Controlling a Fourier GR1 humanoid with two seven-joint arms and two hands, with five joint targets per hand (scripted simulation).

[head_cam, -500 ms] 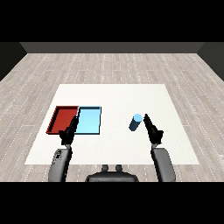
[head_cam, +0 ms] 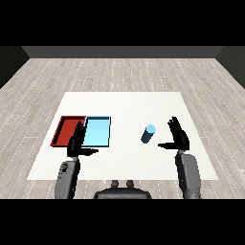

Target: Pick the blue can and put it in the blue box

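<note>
Reaching with our spread right hand (head_cam: 178, 136), we risk toppling the blue can (head_cam: 149, 133); left hand (head_cam: 78, 141) relaxed, fingers apart

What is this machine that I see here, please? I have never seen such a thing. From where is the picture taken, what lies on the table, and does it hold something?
It is a humanoid robot at a white table. The picture is taken from its head, looking down and forward, so its two grey forearms come in from the lower corners. Each ends in a black robot hand. The left robot hand hangs open over the near edges of two trays lying side by side: a red tray and a light blue tray. The right robot hand is open too, beside a blue can but apart from it. Nothing is held yet. The can stands on the table, to the right of the trays.
</note>
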